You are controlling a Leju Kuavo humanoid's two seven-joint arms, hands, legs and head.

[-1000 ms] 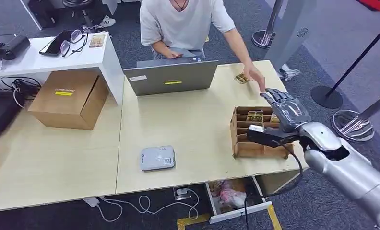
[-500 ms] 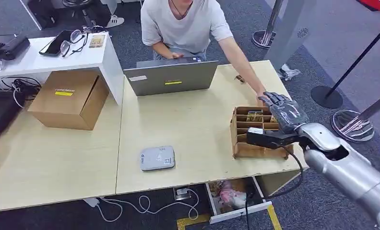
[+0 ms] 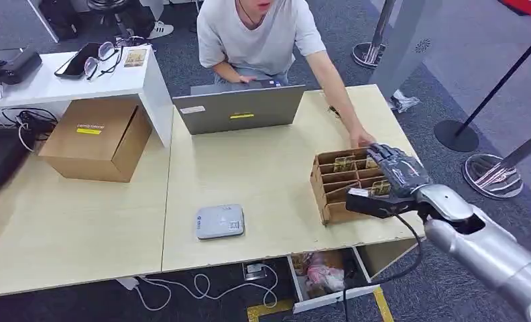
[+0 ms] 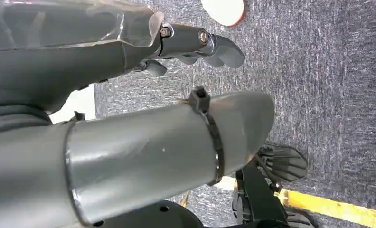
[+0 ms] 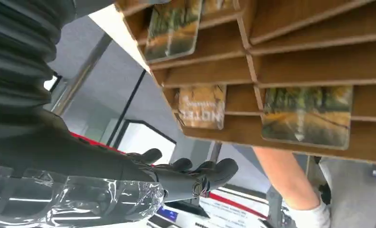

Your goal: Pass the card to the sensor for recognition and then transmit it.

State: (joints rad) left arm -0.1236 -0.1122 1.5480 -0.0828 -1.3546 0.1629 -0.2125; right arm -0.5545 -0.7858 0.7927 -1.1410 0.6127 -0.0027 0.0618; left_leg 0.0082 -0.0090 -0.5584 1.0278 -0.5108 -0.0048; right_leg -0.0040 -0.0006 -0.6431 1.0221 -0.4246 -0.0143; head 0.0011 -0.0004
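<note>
I am at the very start of the job: no card is in my grasp yet, and both the pass over the sensor (image 3: 220, 221) and the handover are left to do. My right robot hand (image 3: 395, 169) hovers over the near right end of the wooden card rack (image 3: 330, 191) on the table (image 3: 249, 168), fingers (image 5: 210, 172) stretched out and apart, holding nothing. The cards sit upright in the rack's slots; from my right wrist I see several (image 5: 307, 115) in separate slots. The grey sensor box lies flat on the table, well apart from the rack, toward my left. My left robot hand (image 4: 195, 45) hangs by my side over the carpet, fingers stretched out with nothing in them.

Compared with a second ago, the person's hand (image 3: 361, 139) has come to the far edge of the rack, and the rack has turned and shifted a little toward the sensor. My right robot hand has stayed above it, a touch lower and nearer.
</note>
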